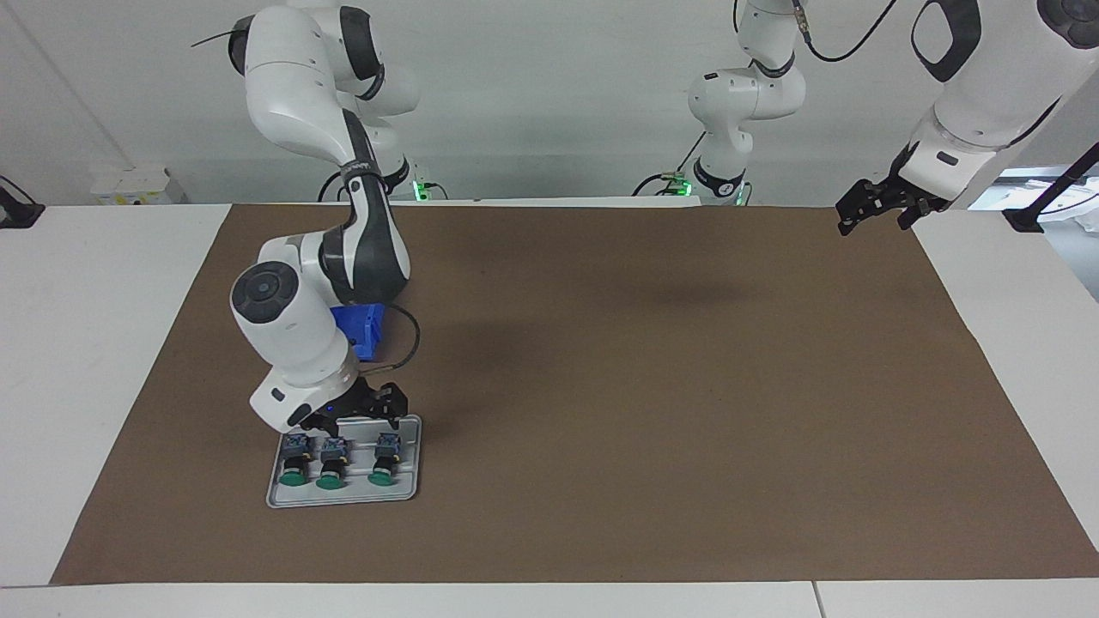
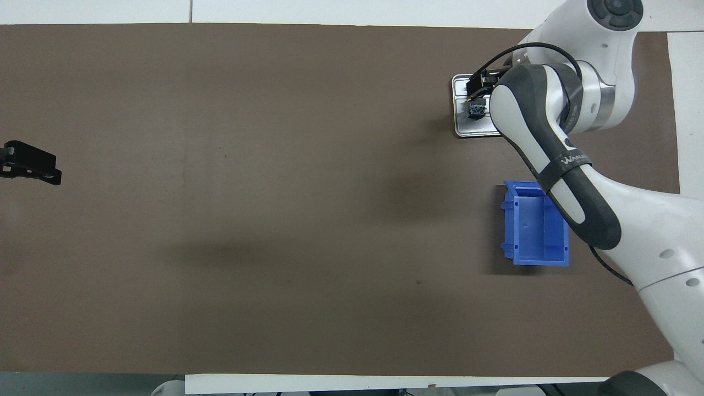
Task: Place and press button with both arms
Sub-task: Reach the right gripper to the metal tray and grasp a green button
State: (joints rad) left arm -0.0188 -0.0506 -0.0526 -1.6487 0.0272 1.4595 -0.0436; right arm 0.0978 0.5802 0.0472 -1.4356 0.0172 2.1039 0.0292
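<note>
Three buttons lie side by side on a small grey tray (image 1: 409, 446), green caps pointing away from the robots: one (image 1: 296, 463) at the right arm's end, one (image 1: 332, 463) in the middle, one (image 1: 384, 459) toward the table's middle. My right gripper (image 1: 361, 412) hangs open well above the tray, holding nothing. From overhead the right arm covers most of the tray (image 2: 461, 130); one button (image 2: 476, 110) shows below the right gripper (image 2: 479, 88). My left gripper (image 1: 876, 221) waits open and empty, raised over the mat at the left arm's end.
A blue open bin (image 2: 536, 223) stands on the brown mat (image 1: 652, 386), nearer to the robots than the tray and partly hidden by the right arm. In the overhead view the left gripper (image 2: 52, 169) shows at the mat's edge.
</note>
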